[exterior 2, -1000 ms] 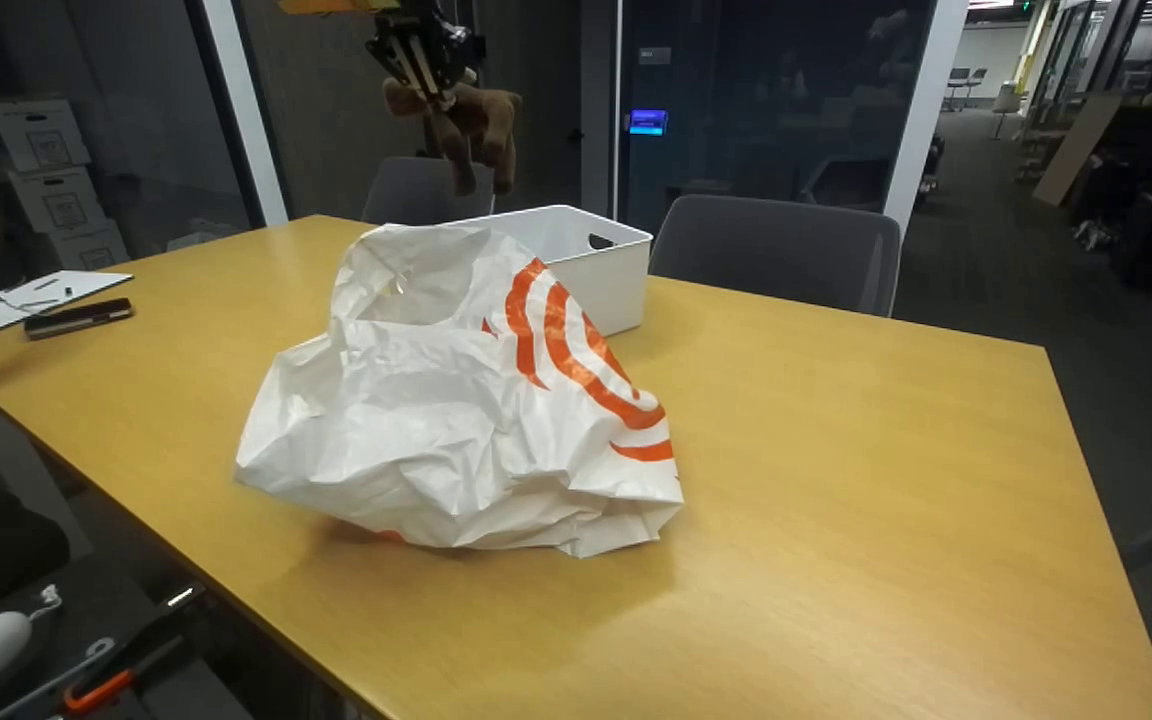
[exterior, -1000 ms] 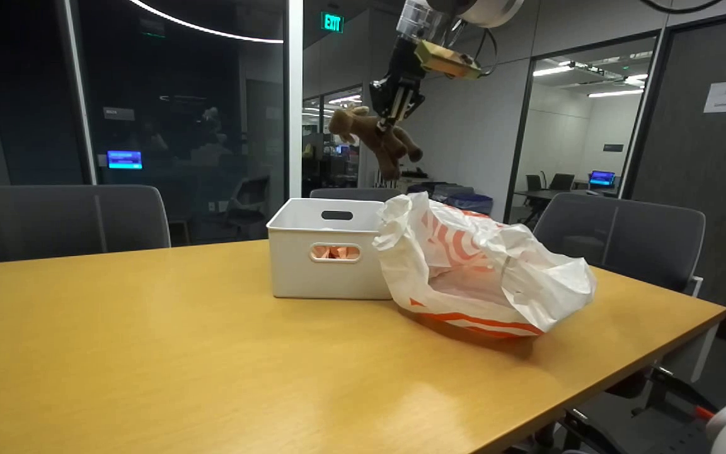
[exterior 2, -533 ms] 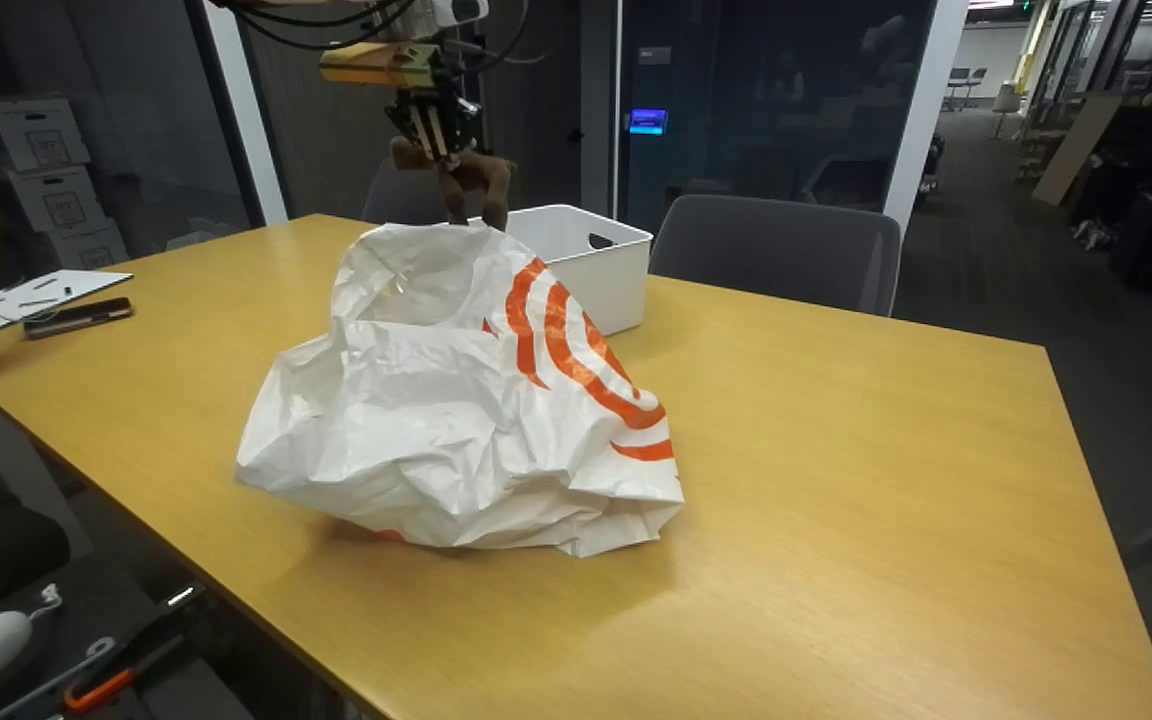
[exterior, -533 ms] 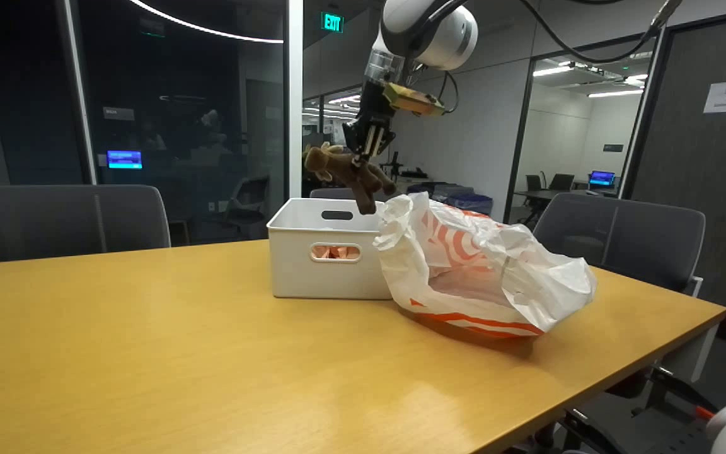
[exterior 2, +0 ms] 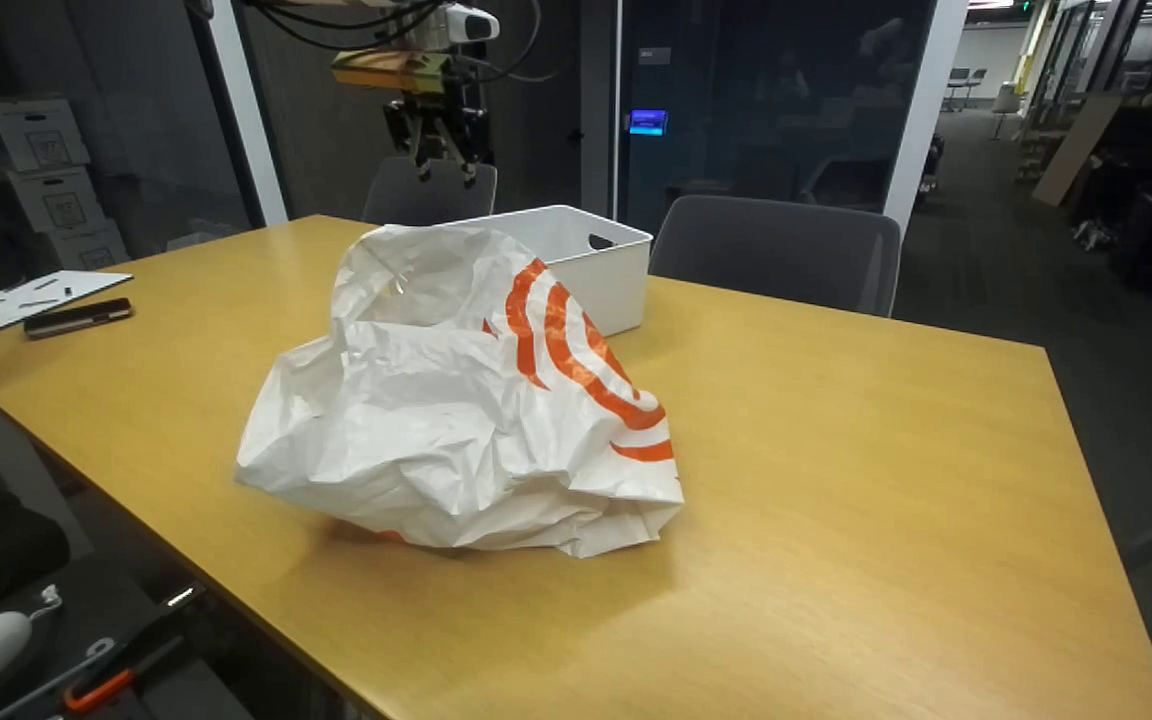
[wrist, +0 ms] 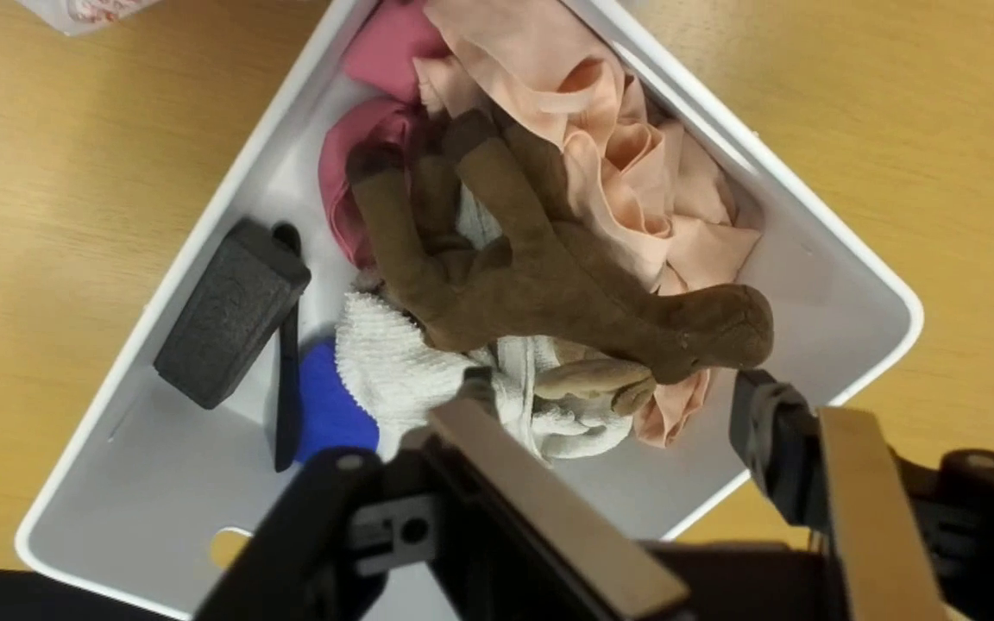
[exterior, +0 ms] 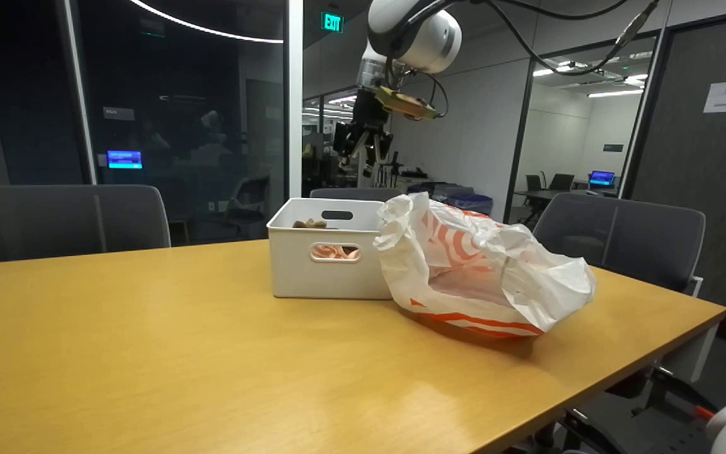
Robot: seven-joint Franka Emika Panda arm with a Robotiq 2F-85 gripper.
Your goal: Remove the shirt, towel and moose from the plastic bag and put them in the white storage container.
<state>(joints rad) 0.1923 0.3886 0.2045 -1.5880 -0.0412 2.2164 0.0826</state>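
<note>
The brown moose (wrist: 549,285) lies on its side inside the white storage container (exterior: 331,280), on top of the cloths. One tan bit of the moose (exterior: 309,224) shows over the rim in an exterior view. Above the container hangs my gripper (wrist: 616,379), its fingers spread apart and holding nothing. In both exterior views the gripper (exterior 2: 446,175) is well clear of the rim. Under the moose lie a white ribbed towel (wrist: 389,362) and a rumpled peach cloth (wrist: 635,172), seemingly the shirt. The crumpled plastic bag (exterior: 527,271) leans beside the container; its inside is only partly visible.
A dark grey block (wrist: 229,315), a black stick (wrist: 287,379), something blue (wrist: 333,405) and pink fabric (wrist: 359,172) are also in the container. Papers (exterior 2: 26,300) and a dark slim object (exterior 2: 79,318) lie on the table (exterior 2: 886,520). Chairs (exterior: 628,246) stand around it.
The arm has come down and over the container, and the gripper has opened. The moose has dropped from its fingers into the container. A person's hand with a cup has left the view.
</note>
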